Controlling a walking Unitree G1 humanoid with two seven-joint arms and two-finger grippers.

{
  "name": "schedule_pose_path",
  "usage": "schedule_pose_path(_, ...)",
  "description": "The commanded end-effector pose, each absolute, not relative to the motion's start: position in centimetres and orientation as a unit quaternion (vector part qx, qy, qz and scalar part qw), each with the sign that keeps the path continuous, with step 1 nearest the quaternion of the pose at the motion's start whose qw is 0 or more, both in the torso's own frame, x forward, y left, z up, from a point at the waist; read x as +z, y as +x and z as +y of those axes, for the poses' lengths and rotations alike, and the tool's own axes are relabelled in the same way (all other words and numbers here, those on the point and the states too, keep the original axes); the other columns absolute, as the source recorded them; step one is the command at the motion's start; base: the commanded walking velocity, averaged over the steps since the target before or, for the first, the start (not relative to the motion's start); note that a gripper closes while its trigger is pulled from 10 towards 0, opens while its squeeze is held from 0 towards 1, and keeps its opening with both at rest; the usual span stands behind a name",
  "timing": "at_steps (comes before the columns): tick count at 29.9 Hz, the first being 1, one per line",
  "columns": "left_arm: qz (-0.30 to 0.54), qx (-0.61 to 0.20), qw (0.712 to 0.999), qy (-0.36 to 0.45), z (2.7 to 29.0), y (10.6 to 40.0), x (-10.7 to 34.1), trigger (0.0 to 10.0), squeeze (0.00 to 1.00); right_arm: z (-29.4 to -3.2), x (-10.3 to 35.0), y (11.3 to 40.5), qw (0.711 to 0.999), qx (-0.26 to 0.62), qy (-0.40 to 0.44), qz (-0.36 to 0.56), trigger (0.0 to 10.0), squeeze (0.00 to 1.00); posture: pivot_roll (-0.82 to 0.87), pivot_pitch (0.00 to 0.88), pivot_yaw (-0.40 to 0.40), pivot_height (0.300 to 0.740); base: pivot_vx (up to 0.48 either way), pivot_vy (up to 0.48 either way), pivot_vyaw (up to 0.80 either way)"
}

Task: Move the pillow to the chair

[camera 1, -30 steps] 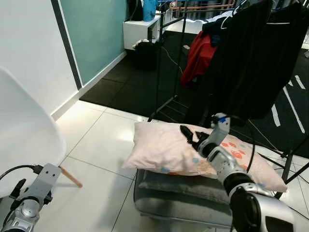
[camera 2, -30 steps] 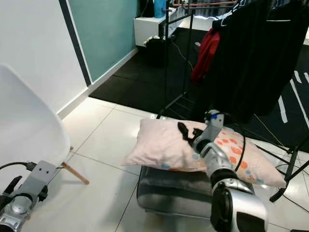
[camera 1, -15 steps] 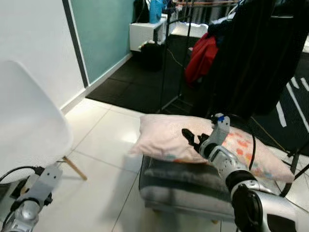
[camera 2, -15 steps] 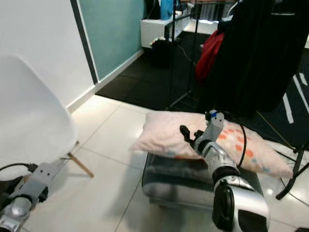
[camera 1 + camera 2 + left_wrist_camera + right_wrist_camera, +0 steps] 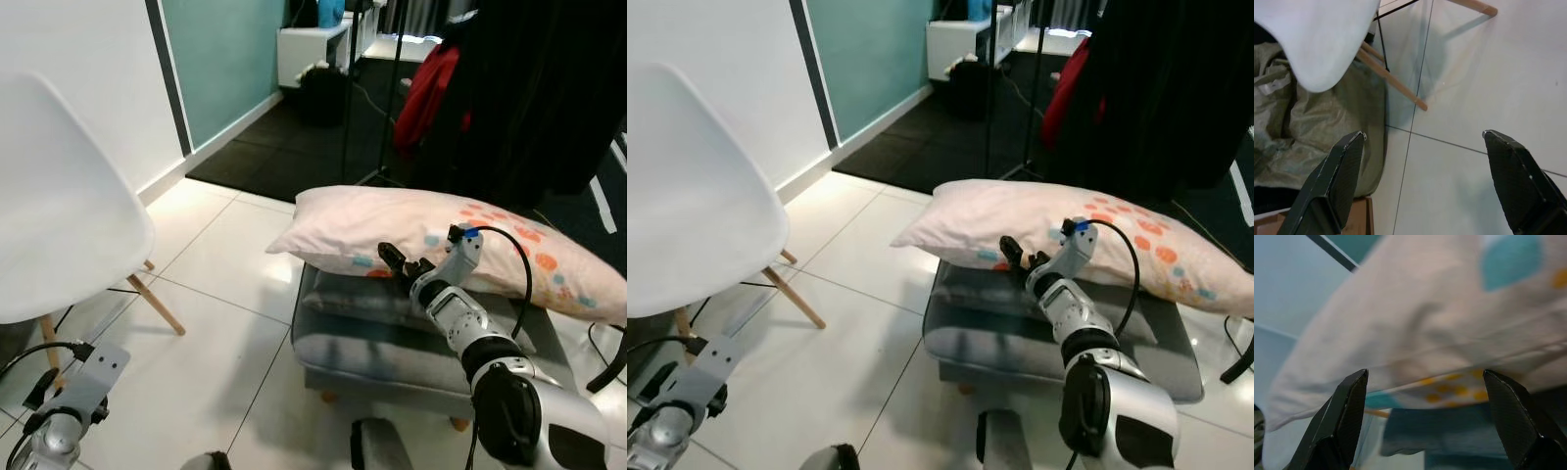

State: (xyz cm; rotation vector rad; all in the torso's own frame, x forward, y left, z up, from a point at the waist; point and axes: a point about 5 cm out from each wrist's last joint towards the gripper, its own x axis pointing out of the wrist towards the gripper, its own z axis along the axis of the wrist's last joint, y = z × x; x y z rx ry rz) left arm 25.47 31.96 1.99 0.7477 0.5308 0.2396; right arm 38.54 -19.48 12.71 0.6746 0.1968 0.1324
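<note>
Approach step: my right gripper [image 5: 395, 261], fingers spread wide and holding nothing, sits at the near edge of the pillow [image 5: 431, 235] lying on the grey footstool [image 5: 392, 343]; next, close on that edge, then carry it to the white chair [image 5: 59, 206]

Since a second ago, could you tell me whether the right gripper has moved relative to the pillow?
Yes. The right gripper has dropped from over the pillow to its near edge.

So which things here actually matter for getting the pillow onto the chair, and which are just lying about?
Part of the job:
- pillow, lying on the grey footstool
- white chair
- right gripper, open at the pillow's front edge

Just lying about:
- clothes rack with dark clothes and a red garment
- left gripper, open, low over the floor tiles
</note>
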Motion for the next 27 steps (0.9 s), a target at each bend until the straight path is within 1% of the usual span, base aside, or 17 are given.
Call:
schedule_pose_path(1,0.259,0.106,0.889,0.364,32.0,25.2,1.8,10.0,0.0,-19.7,13.8,39.0,0.933,0.064,0.346,0.072,10.0,0.0,-0.11,0.108,0.021,0.525,0.0,0.0,0.0)
schedule_pose_path(10,0.255,0.1,0.883,0.381,32.9,24.6,2.2,10.0,0.0,-19.5,14.9,39.4,0.919,0.07,0.387,0.041,10.0,0.0,-0.06,0.146,0.053,0.485,0.0,0.0,0.0)
schedule_pose_path(14,0.254,0.1,0.882,0.384,33.1,24.6,2.3,10.0,0.0,-19.4,15.0,39.4,0.917,0.073,0.39,0.037,10.0,0.0,-0.06,0.148,0.054,0.48,0.0,0.0,0.0)
schedule_pose_path(15,0.252,0.096,0.88,0.39,33.3,24.4,2.4,10.0,0.0,-18.8,15.8,39.8,0.913,0.087,0.399,0.027,10.0,0.0,-0.04,0.162,0.065,0.47,0.0,0.0,0.0)
schedule_pose_path(16,0.252,0.096,0.88,0.39,33.3,24.4,2.4,10.0,0.0,-18.8,15.8,39.8,0.913,0.087,0.399,0.027,10.0,0.0,-0.04,0.162,0.065,0.47,0.0,0.0,0.0)
schedule_pose_path(17,0.251,0.089,0.879,0.396,33.3,24.2,2.4,10.0,0.0,-18.0,16.8,40.2,0.906,0.104,0.409,0.013,10.0,0.0,-0.04,0.17,0.069,0.465,0.0,0.0,0.0)
schedule_pose_path(23,0.252,0.079,0.877,0.401,33.2,24.1,2.3,10.0,0.0,-17.1,18.0,40.6,0.901,0.12,0.417,-0.003,10.0,0.0,-0.03,0.176,0.074,0.465,0.0,0.0,0.0)
schedule_pose_path(27,0.252,0.075,0.877,0.403,33.1,24.0,2.3,10.0,0.0,-16.8,18.4,40.8,0.902,0.119,0.414,-0.001,10.0,0.0,-0.03,0.177,0.075,0.465,0.0,0.0,0.0)
